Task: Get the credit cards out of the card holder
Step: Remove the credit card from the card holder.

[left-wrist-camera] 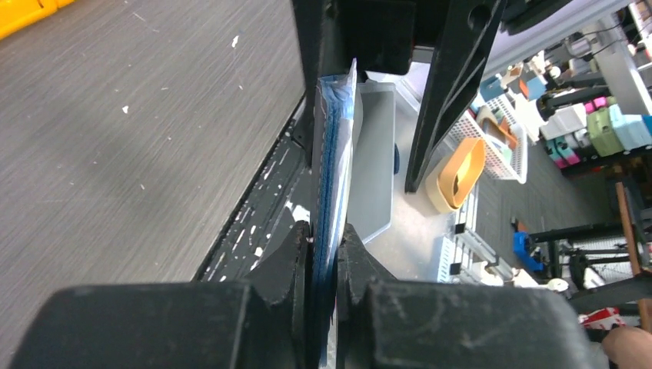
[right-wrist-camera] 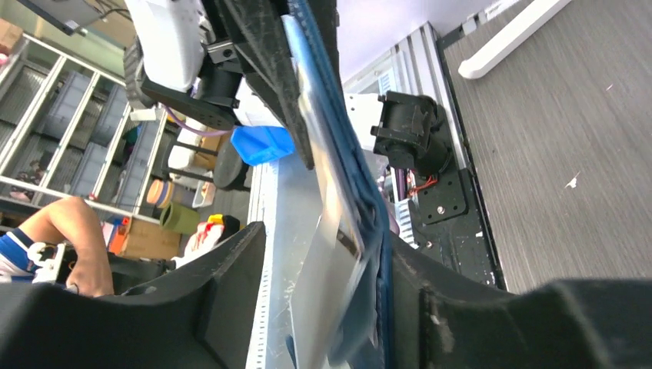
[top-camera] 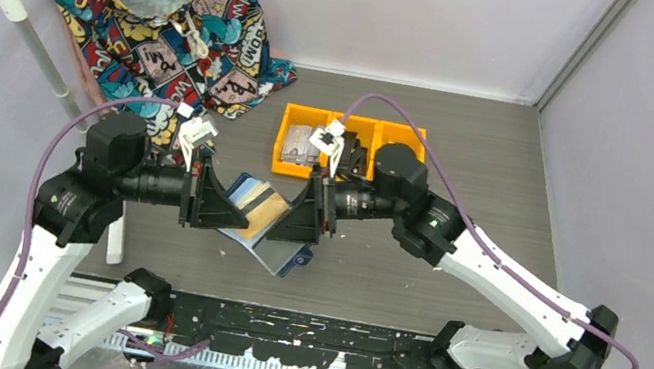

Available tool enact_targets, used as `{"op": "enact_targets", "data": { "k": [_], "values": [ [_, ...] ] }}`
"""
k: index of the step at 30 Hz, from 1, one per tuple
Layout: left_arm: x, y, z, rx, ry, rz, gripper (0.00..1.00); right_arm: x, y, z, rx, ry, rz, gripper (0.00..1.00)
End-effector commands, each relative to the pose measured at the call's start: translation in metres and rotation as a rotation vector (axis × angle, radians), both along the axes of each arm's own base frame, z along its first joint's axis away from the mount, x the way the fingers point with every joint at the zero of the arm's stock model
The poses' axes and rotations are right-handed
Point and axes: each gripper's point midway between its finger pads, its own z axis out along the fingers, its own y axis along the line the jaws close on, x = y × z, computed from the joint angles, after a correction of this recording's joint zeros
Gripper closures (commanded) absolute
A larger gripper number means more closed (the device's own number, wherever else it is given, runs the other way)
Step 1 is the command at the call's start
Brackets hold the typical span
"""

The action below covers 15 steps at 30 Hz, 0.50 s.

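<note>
The navy-blue card holder (top-camera: pixel 293 260) hangs open above the table between my two grippers. A tan card (top-camera: pixel 261 201) shows in its upper half and a pale grey card (top-camera: pixel 274 248) sticks out low. My left gripper (top-camera: pixel 231 213) is shut on the holder's left edge; the left wrist view shows its jaws (left-wrist-camera: pixel 324 246) pinching the blue layers (left-wrist-camera: pixel 330 154). My right gripper (top-camera: pixel 291 219) is open around the other side. In the right wrist view the holder (right-wrist-camera: pixel 338 131) rests against one finger (right-wrist-camera: pixel 430 300), and the pale card (right-wrist-camera: pixel 330 284), blurred, lies in the gap of the gripper (right-wrist-camera: pixel 324 238).
Yellow bins (top-camera: pixel 282 141) behind the grippers hold black items and a grey papery stack (top-camera: pixel 298 144). A colourful cloth on a hanger (top-camera: pixel 170 15) and a white pole (top-camera: pixel 25 30) stand at the far left. The black base rail (top-camera: pixel 308 328) runs along the near edge.
</note>
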Motion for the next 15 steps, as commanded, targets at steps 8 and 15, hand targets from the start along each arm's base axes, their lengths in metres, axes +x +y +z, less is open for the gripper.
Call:
{"op": "enact_targets", "data": {
  "k": [8,15],
  "values": [
    [-0.008,-0.005,0.019,-0.080,0.002,-0.031,0.80,-0.002,-0.014,0.048,0.095,-0.056,0.017,0.95],
    [-0.013,-0.008,0.016,-0.093,0.076,-0.087,0.54,-0.002,-0.010,0.044,0.030,-0.060,0.045,0.97]
  ]
}}
